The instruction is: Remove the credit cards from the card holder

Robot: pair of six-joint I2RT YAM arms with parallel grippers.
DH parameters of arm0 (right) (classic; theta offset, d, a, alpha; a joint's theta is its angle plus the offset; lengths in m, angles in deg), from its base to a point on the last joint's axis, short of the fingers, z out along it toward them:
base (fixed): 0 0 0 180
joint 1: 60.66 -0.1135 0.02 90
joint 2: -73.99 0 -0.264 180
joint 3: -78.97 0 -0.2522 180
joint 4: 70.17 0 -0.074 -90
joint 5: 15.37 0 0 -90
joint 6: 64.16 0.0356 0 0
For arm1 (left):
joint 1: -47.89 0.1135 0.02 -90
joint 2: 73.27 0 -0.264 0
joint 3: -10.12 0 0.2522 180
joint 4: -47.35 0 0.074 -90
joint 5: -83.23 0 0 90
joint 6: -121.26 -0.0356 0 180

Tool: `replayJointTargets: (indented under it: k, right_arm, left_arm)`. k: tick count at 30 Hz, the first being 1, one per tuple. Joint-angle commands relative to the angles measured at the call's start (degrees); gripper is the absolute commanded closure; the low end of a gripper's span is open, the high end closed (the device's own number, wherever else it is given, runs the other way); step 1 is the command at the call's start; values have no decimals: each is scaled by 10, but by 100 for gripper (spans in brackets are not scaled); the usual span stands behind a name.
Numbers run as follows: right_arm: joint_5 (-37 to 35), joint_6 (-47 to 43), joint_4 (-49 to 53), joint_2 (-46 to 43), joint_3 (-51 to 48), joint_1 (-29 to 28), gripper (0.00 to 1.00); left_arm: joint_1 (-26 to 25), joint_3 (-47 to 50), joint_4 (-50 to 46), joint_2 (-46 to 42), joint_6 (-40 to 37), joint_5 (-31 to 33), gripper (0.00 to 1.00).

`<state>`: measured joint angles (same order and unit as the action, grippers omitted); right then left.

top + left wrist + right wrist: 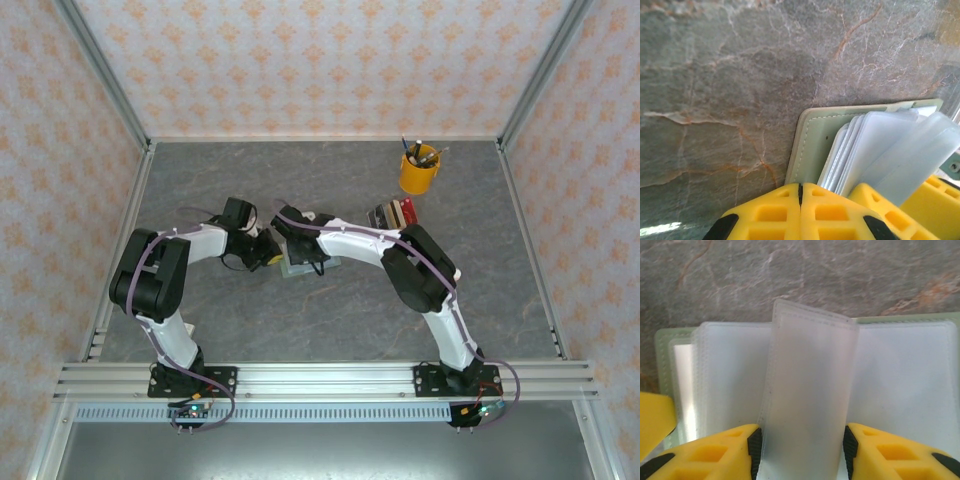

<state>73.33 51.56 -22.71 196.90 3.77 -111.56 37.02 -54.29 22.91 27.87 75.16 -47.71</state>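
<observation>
Left gripper (pixel 800 192), fingers together, sits at 9 o'clock of the open card holder (pixel 812 140). Right gripper (pixel 801 437), fingers apart, straddles 1 clear sleeve (pixel 810 380).

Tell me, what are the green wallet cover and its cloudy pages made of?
The card holder cover looks like soft matte faux leather, judging by its stitched edge. The sleeves look like thin frosted plastic: cloudy, see-through, with seamed borders.

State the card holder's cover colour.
The card holder is pale mint green; the left wrist view shows it best.
</observation>
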Motion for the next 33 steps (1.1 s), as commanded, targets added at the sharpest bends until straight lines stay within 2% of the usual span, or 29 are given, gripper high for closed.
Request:
replayJointTargets:
  k: [1,11,20,24,28,33]
  right_arm:
    - [-73,18,59,-1,-25,10,48]
    - [-172,71,91,-43,-42,17,45]
    - [-179,87,59,-133,-90,30,45]
    - [-99,31,6,-166,-105,28,46]
    - [43,-47,-42,-158,-102,21,43]
    - [89,-74,-29,-108,-64,5,38]
  left_arm:
    - [-3,-7,-54,18,-12,46,96]
    - [-3,-10,-62,24,-20,48,96]
    - [-3,-16,-68,14,-33,39,96]
    - [-2,-19,-70,13,-36,36,96]
    - [-3,-19,-75,12,-37,44,97]
    - [-3,-15,-74,13,-36,47,100]
